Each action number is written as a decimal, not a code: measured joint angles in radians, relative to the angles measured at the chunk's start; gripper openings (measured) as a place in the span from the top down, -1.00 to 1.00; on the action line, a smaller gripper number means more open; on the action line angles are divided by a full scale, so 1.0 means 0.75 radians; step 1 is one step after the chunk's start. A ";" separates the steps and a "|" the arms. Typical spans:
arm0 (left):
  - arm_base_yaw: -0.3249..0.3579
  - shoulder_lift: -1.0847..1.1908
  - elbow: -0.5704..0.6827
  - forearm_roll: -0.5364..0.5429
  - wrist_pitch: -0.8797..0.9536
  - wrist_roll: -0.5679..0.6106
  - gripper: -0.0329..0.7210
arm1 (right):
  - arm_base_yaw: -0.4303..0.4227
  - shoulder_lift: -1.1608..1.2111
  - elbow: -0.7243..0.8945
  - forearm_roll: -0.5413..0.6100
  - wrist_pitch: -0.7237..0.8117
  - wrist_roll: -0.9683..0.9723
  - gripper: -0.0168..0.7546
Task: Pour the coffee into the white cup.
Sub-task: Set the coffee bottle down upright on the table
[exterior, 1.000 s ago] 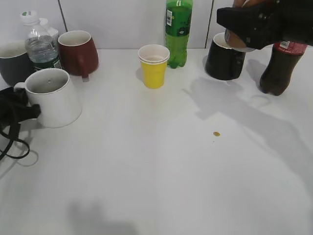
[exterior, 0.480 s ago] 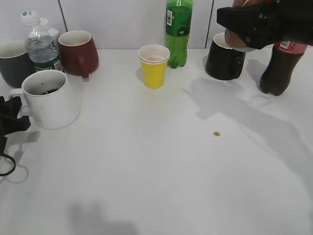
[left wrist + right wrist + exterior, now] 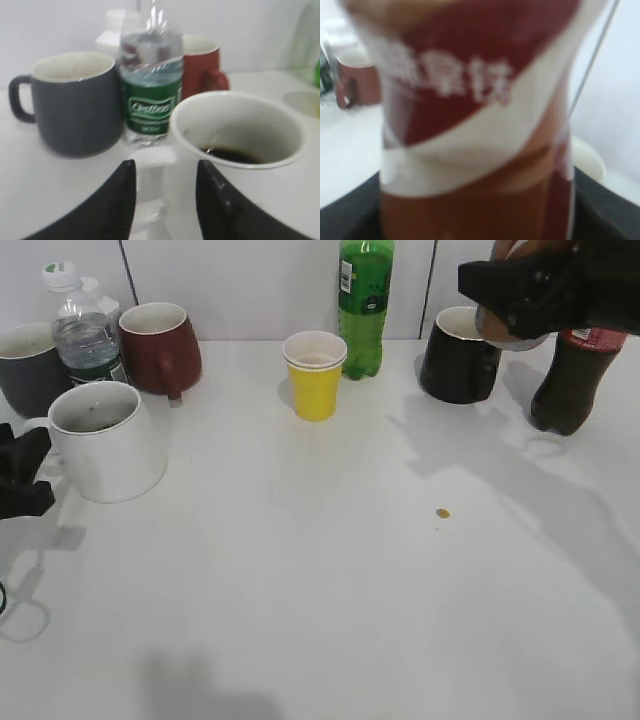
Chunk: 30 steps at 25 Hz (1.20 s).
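The white cup [image 3: 105, 440] stands upright at the left, and in the left wrist view [image 3: 240, 135] a little dark coffee [image 3: 230, 154] shows at its bottom. My left gripper [image 3: 20, 485] is open just left of the cup. In the left wrist view its fingers [image 3: 165, 167] sit either side of the cup's handle [image 3: 150, 160] with gaps. My right gripper [image 3: 525, 290] is shut on the coffee bottle [image 3: 505, 328], held in the air above the black mug [image 3: 458, 370]. The bottle's dark red label with a white swirl [image 3: 475, 125] fills the right wrist view.
A grey mug [image 3: 25, 365], a water bottle [image 3: 85, 335] and a red mug [image 3: 160, 345] stand behind the white cup. A yellow paper cup [image 3: 315, 380] and a green bottle [image 3: 365, 305] stand at the back middle. A cola bottle [image 3: 570, 380] stands at the back right.
My left gripper has drawn back to the left. The cup has shifted slightly. My right gripper has moved a little to the right with the bottle.
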<state>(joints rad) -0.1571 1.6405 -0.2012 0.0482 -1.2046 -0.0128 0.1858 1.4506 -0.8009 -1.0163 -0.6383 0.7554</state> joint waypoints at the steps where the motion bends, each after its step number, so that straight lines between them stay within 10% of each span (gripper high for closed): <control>1: 0.000 -0.021 0.010 0.016 0.000 -0.006 0.08 | 0.000 0.000 0.000 0.004 0.029 0.000 -0.41; 17: 0.000 -0.511 0.031 0.318 0.289 -0.313 0.08 | 0.000 0.154 0.179 0.471 0.092 -0.406 -0.41; 30: 0.000 -0.856 -0.060 0.460 0.653 -0.419 0.08 | 0.000 0.582 0.180 0.886 -0.348 -0.773 -0.41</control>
<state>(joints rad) -0.1571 0.9987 -0.2465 0.3934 -0.7152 -0.3268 0.1858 1.8869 -0.6658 -0.3515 -0.8989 0.1759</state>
